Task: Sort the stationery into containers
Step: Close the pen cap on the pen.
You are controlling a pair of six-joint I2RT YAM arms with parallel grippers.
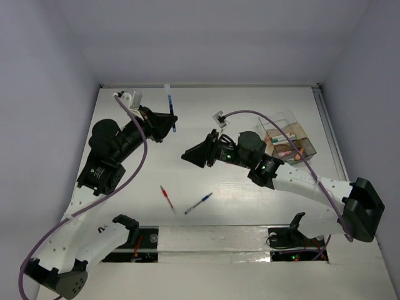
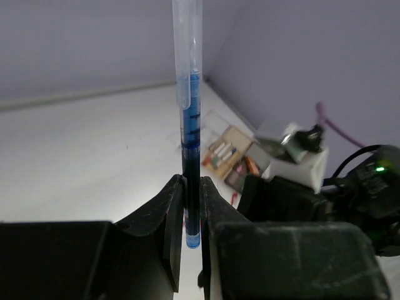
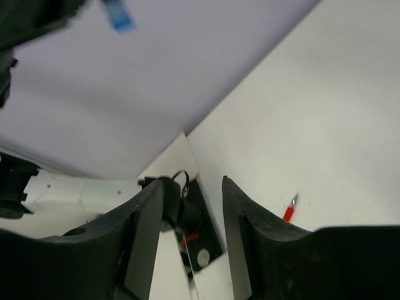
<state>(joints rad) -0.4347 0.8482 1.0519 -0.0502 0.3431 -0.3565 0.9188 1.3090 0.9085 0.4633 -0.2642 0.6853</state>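
So, left gripper (image 2: 190, 185): I'm seeing it clamping the blue pen (image 2: 190, 112) upright, its top getting cut off.
Right gripper (image 3: 194, 182): fingers (image 3: 147, 219) standing apart, gripping nothing.
Red pen (image 3: 289, 210): lying on the table (image 3: 325, 112), mostly hiding behind a finger.
Organiser box (image 1: 284, 119): sitting by the table's right edge, contents blurring together.

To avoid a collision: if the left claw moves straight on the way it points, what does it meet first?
Ahead of the left claw lies bare table, then probably the organiser box. The right arm's wrist camera sits just beside that line; depth is unclear.
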